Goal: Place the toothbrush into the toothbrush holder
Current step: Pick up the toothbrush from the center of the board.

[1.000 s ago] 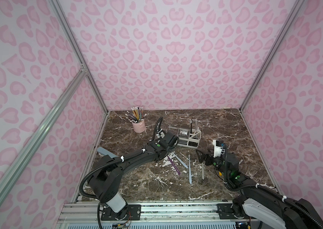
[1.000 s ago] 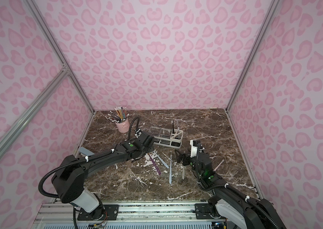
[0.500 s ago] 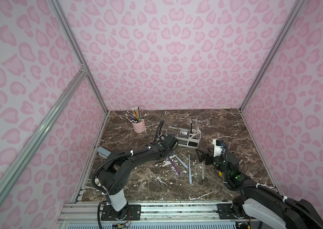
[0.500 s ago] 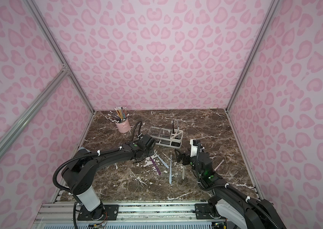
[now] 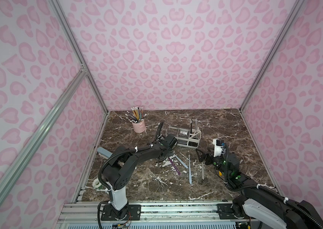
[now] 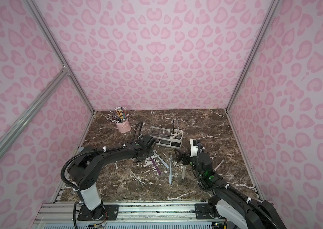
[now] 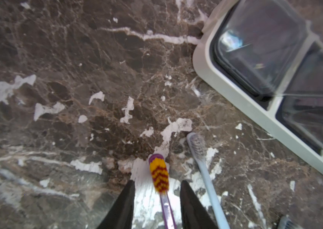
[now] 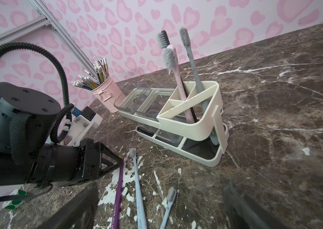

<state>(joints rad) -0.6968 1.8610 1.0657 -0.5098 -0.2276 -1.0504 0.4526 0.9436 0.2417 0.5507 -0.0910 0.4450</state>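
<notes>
Subject: purple-handled toothbrush with yellow-and-red bristles [image 7: 159, 174] flat on brown white-veined marble tabletop [image 7: 57, 59], neck between left gripper [image 7: 157, 182] fingers [image 7: 125, 204]. Fingers apart, gap each side. White rectangular plastic caddy [image 7: 236, 95] near, not touching. Right gripper [image 8: 161, 185] spread wide, empty. Pink heart-spot walls [image 5: 166, 49]. Handle print [image 8: 115, 210] unreadable.

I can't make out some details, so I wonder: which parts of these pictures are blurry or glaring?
Left wrist view: the purple-handled toothbrush with yellow-and-red bristles looks soft, and the clear lidded box in the white plastic caddy catches a glare. Right wrist view: the black fingers of the right gripper are out of focus, the caddy sharp.
</notes>
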